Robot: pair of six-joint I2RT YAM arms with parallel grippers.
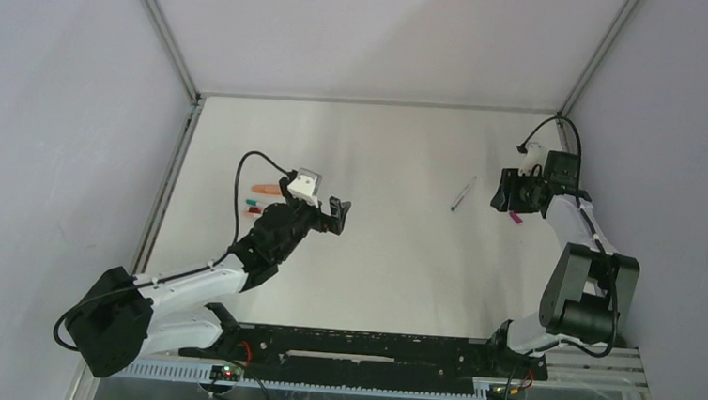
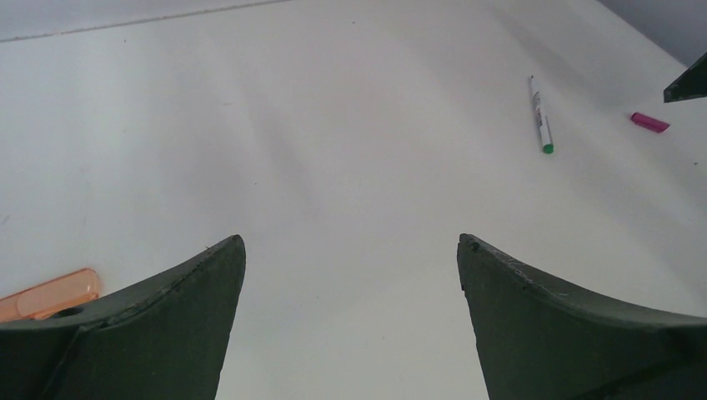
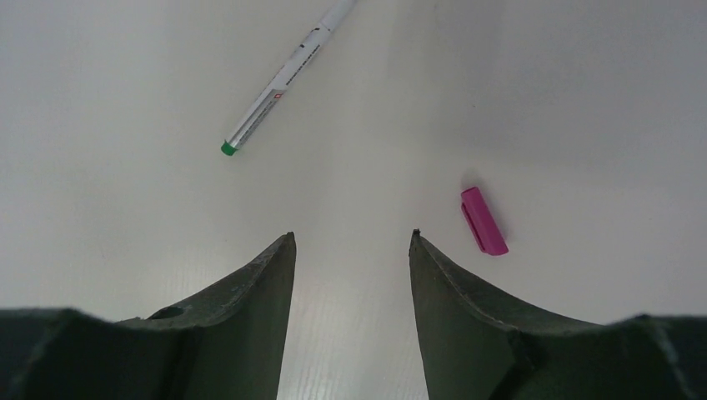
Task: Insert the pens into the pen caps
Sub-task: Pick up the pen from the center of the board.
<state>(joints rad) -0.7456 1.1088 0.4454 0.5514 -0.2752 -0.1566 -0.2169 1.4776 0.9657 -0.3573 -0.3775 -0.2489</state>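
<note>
**Plainly, no pen capped yet**

Top view. One pen (image 1: 464, 194) lies bare on the table (image 1: 392, 146), right of centre, nothing on its tip. A magenta cap (image 1: 516, 217) lies near it to the right, apart from it. The right gripper (image 1: 504, 194) hangs between the two, just over the cap's end. At the far left lies a larger orange object (image 1: 263, 189), with small red and teal pieces (image 1: 253, 210) just beside it; too small to tell pens from caps. The left gripper (image 1: 333, 215) is raised near mid-table, right of that cluster.

Left wrist. Left gripper (image 2: 350, 242) jaws spread wide, nothing between them. The orange object (image 2: 50, 296) shows at the lower left edge, partly behind a finger. Pen (image 2: 541, 114) and magenta cap (image 2: 649, 122) lie well off, separate.

Right wrist. Right gripper (image 3: 352, 242) jaws stand at a middling gap, only bare table between them; it holds nothing. The magenta cap (image 3: 483, 220) lies just outside the finger on the right of this view, not between the jaws. The pen (image 3: 279, 83), green end toward the camera, lies further off, up and left.

Judgement: the task is at its start. No pairing is made, no item is in hand. A first pick-up on the right side looks to be the step in hand, though whether pen or cap I cannot tell. Every insertion is still to do.
</note>
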